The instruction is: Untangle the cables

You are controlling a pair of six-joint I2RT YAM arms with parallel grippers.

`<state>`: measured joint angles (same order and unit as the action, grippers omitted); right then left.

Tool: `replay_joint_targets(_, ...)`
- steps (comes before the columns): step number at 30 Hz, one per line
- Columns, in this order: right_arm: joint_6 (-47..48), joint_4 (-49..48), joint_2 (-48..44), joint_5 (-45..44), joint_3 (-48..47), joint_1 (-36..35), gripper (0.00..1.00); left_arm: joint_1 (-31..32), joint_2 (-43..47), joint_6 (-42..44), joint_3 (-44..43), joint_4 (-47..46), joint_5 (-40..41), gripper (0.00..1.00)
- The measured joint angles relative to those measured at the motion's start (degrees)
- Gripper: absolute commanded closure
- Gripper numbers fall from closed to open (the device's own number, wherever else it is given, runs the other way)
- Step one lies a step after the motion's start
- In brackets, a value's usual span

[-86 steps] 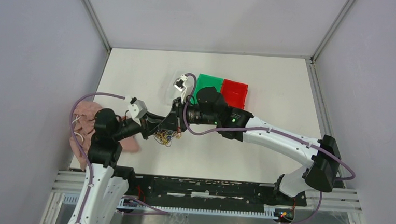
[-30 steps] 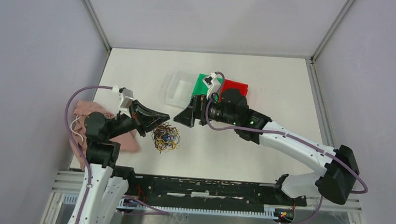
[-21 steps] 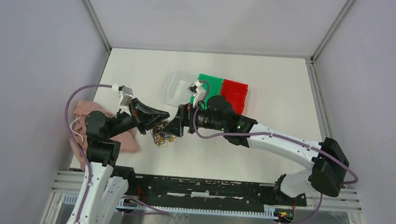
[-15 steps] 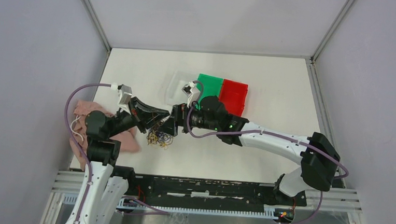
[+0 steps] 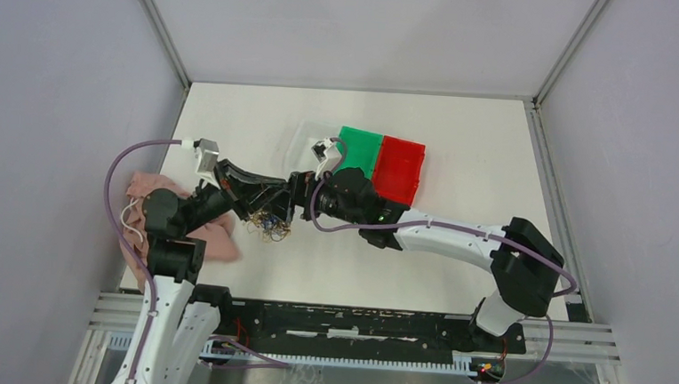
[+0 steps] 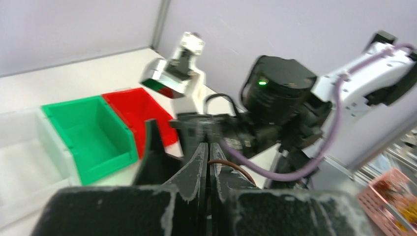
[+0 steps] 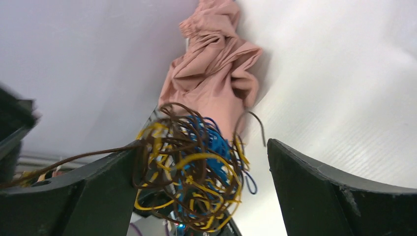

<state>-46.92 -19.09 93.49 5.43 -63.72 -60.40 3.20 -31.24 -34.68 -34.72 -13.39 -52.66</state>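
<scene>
The cables (image 5: 268,226) form one tangled ball of thin brown, yellow and blue strands hanging well above the white table between the two arms. My left gripper (image 5: 267,198) is shut on a brown cable strand (image 6: 235,166), which curls out to the right of its closed fingertips (image 6: 203,149). My right gripper (image 7: 201,147) stands wide open. The cable ball (image 7: 196,169) hangs between its two fingers (image 7: 105,184), close to the left one and well apart from the right one. A brown strand (image 7: 69,160) runs tight out of the ball to the left.
A crumpled pink cloth (image 5: 145,189) lies at the table's left edge, just behind the ball in the right wrist view (image 7: 216,73). A clear bin (image 5: 302,141), a green bin (image 5: 359,149) and a red bin (image 5: 402,165) stand side by side behind the grippers.
My right arm has swung left from near the bins until its open fingers flank the cable ball. My left gripper has risen, still shut on the strand.
</scene>
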Motion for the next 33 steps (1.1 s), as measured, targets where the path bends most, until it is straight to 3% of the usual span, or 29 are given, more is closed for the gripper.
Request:
replay_joint_targets(12,-0.37,-1.14,3.26,-10.58,5.33,1.11,0.04,0.81,-1.22,-2.86,-7.28,-0.42,-2.91,0.95)
replay_joint_targets(25,-0.74,-0.11,5.86,-13.35,13.77,3.15,0.06,0.81,-7.41,-3.63,-18.49,-1.81,-3.04,0.97)
replay_joint_targets(33,-1.29,-1.60,5.88,-13.64,19.80,3.15,0.13,0.81,-11.96,-2.82,-29.68,-3.30,-1.64,0.97)
